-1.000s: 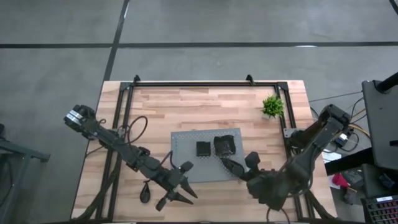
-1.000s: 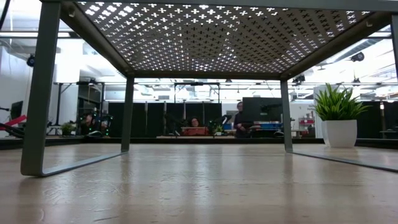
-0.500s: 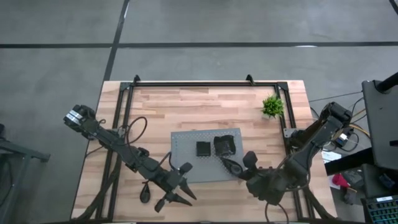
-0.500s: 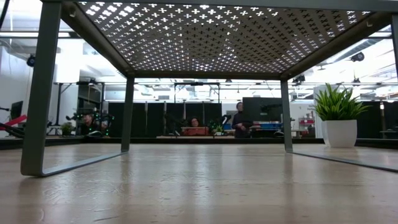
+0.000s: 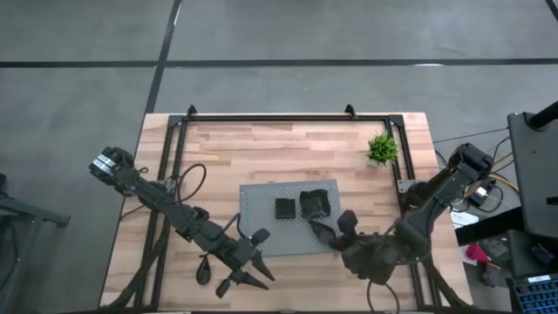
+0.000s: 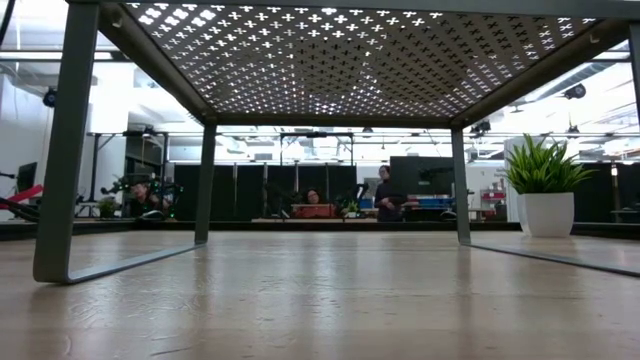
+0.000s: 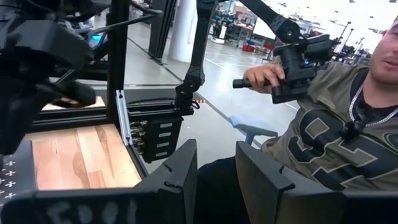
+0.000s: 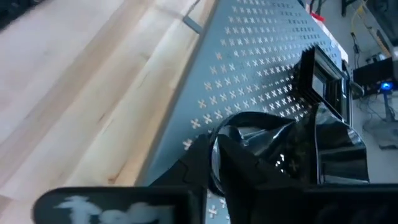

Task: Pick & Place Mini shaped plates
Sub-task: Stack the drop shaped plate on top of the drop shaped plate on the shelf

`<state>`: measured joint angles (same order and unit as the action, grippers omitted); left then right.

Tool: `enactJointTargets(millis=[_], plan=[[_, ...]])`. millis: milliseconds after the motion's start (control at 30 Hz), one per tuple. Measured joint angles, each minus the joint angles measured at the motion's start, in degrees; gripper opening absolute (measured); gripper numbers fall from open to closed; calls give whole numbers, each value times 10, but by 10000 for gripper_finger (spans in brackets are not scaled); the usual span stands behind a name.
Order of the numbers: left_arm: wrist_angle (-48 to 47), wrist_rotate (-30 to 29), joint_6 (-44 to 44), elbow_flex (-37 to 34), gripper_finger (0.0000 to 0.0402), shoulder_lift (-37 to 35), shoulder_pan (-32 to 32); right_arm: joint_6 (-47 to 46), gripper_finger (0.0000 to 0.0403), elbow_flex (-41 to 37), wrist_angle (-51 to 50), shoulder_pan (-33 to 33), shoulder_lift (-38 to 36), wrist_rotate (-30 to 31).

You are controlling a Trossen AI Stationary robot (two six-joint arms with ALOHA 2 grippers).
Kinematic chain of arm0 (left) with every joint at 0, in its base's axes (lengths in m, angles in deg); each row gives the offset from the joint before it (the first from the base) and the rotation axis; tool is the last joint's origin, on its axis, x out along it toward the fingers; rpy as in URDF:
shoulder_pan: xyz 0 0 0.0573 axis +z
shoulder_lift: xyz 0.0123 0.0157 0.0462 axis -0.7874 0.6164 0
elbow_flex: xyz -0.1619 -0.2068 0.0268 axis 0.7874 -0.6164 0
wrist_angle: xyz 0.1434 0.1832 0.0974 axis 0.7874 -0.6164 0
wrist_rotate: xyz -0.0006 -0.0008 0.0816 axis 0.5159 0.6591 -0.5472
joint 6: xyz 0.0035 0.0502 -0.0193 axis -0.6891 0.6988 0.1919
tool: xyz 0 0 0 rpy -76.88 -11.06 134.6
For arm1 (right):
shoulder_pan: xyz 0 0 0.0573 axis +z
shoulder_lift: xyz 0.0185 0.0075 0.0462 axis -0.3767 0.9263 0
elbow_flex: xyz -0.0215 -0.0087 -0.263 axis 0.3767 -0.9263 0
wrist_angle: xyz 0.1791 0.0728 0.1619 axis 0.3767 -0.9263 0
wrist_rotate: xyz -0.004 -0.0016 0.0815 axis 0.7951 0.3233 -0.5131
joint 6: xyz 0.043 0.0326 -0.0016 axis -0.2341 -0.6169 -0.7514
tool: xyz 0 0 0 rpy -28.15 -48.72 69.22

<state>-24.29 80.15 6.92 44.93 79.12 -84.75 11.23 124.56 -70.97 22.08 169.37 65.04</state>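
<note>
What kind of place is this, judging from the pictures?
Probably a robotics lab or workshop. Beyond the wooden table the low view shows a large open hall with workstations and people. The left wrist view shows a seated person holding a controller handle on a jointed arm.

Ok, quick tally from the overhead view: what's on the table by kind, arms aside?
Black mini plates on the board: 3 (square plate, wavy-edged plate, teardrop plate in the right gripper)
Grey perforated board: 1
Green potted plant: 1
Dark teardrop shape by the left arm, likely another plate: 1
Total: 6
</note>
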Motion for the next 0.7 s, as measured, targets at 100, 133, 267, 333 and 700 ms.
enactJointTargets(millis=[100,133,267,333,700], plan=[[0,3,-1,0,104,0,0,-1,55,-8,-3,-6,0,0],[0,6,-4,0,104,0,0,-1,63,-8,-4,-7,0,0],[-1,21,-20,-2,104,0,0,-2,86,-1,-4,-6,0,0],[0,21,-32,-7,104,0,0,-2,92,10,-4,-5,0,0],[-129,7,-196,-10,104,-1,-37,-45,88,75,-6,20,0,-6]])
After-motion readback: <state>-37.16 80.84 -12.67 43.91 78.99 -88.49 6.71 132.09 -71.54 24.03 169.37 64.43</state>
